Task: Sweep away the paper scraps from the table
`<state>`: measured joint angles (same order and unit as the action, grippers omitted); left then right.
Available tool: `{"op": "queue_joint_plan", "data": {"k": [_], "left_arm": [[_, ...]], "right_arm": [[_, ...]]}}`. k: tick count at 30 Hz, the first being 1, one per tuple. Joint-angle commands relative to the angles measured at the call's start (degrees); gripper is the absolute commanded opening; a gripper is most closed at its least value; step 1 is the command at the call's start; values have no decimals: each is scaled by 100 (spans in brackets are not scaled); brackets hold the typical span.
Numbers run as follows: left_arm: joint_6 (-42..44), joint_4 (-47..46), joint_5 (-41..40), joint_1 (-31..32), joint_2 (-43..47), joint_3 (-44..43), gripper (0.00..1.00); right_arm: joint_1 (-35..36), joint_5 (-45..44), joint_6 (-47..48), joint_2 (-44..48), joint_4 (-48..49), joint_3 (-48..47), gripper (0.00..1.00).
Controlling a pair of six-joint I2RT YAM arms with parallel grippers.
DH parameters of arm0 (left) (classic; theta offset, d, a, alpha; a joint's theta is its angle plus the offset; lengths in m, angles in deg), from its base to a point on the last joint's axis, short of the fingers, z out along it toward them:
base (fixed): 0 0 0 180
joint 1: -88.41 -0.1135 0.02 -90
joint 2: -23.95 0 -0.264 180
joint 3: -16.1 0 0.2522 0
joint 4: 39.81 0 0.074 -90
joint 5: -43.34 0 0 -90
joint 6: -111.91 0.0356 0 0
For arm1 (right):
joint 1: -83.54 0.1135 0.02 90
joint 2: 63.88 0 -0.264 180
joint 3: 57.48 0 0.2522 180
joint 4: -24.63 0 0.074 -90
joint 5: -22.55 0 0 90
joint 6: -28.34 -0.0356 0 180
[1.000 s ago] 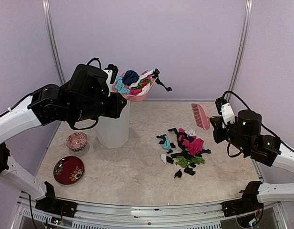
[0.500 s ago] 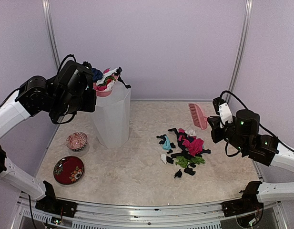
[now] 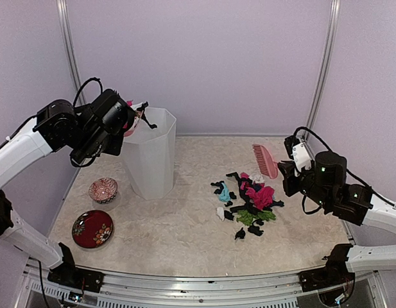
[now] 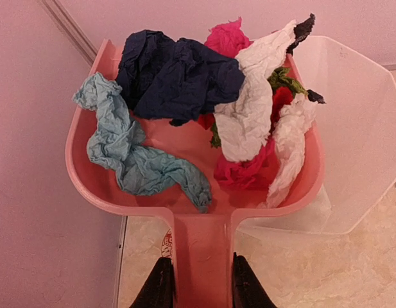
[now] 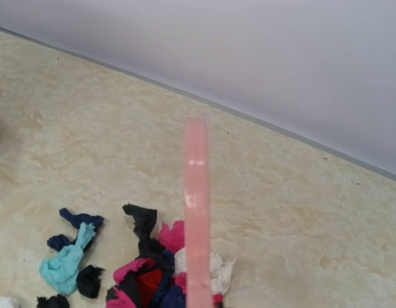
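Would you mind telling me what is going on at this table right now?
The left tool grips the handle of a pink dustpan heaped with paper scraps and holds it up at the rim of a white bin. The load is not yet tipped out. The right tool holds a pink brush near the loose pile of scraps lying on the table. Two red patterned dishes sit at the left.

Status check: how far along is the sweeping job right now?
Done: one load of crumpled paper scraps sits in the pink plastic dustpan. In hand: the left claw grips its handle beside the translucent white bin, load not yet tipped; the right claw holds the pink brush raised. Left: a colourful scrap pile on the beige table.
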<state>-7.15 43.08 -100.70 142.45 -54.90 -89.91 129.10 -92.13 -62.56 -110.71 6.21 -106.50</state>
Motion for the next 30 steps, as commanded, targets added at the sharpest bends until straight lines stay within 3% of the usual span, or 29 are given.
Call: {"op": "queue_joint_plan", "data": {"k": [1, 7, 15, 20, 30], "left_arm": [[63, 352, -590, 56, -229, -285, 0], [356, 540, -1236, 239, -540, -567, 0], [1708, 440, -2167, 533, -856, -746, 0], [2799, -35, -3085, 678, -809, -151, 0], [5132, -1609, -3811, 441, -588, 139, 0]], "right_arm": [[-47, 13, -78, 131, 236, 184, 0], [-56, 21, -113, 213, 295, 349, 0], [-73, -9, -100, 303, 311, 478, 0], [-82, -21, -116, 365, 309, 536, 0], [-91, 102, -188, 315, 450, 602, 0]]}}
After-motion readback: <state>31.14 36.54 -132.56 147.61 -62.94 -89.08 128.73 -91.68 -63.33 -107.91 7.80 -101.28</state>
